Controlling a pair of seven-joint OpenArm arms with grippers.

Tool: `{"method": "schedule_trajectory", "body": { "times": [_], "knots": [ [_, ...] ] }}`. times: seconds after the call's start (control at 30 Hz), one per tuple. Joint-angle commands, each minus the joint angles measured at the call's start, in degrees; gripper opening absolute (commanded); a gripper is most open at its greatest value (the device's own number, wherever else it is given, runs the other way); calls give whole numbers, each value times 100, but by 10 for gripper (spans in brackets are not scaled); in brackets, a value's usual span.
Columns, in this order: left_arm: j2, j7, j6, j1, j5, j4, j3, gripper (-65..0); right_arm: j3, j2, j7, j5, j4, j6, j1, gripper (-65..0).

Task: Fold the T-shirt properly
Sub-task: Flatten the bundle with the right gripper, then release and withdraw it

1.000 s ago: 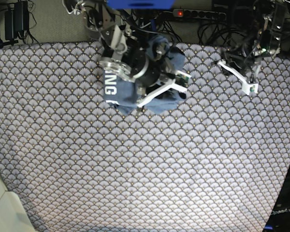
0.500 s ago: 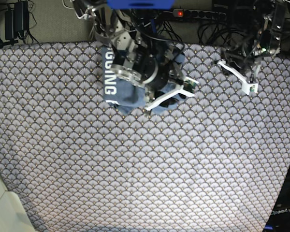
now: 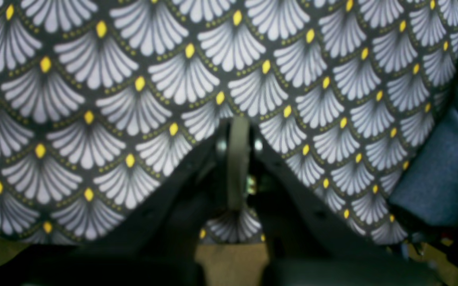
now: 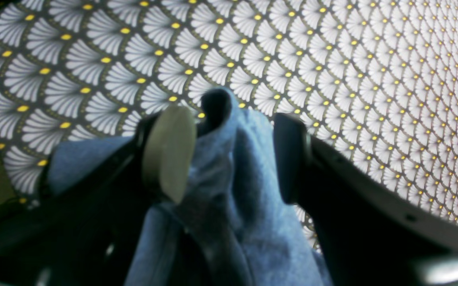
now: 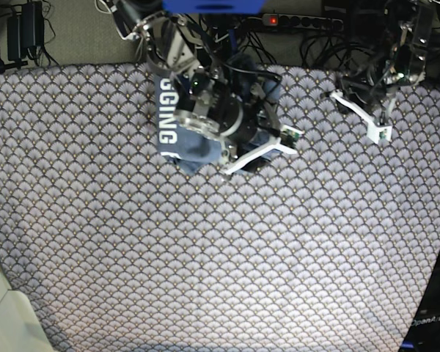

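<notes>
Fan-patterned tablecloth [image 5: 220, 257] — cables [image 5: 308, 29] behind

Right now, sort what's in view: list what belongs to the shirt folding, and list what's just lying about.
Belongs to the job:
- T-shirt, bunched at the far edge
- right gripper, jaws apart around a fold of it
- left gripper, shut, empty
- patterned tablecloth

Just lying about:
- power strip
- cables
</notes>
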Motion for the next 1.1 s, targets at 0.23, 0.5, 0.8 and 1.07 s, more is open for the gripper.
{"method": "schedule_trajectory", "body": {
  "times": [0.23, 0.5, 0.8, 1.07],
  "knots": [
    [-67, -45, 4, -20, 1, 55, -55, -646, -23, -85, 191, 45, -156, -25, 181, -298],
    [-67, -45, 4, -20, 1, 55, -64, -646, -14, -85, 780, 45, -358, -25, 155, -301],
    [-67, -45, 4, -99, 1, 55, -64, -646, -23, -85, 780, 45, -454, -25, 190, -420],
    [-67, -28, 4, -160, 1, 55, -64, -646, 4, -85, 780, 28, -806, -25, 348, -425]
  ]
}}
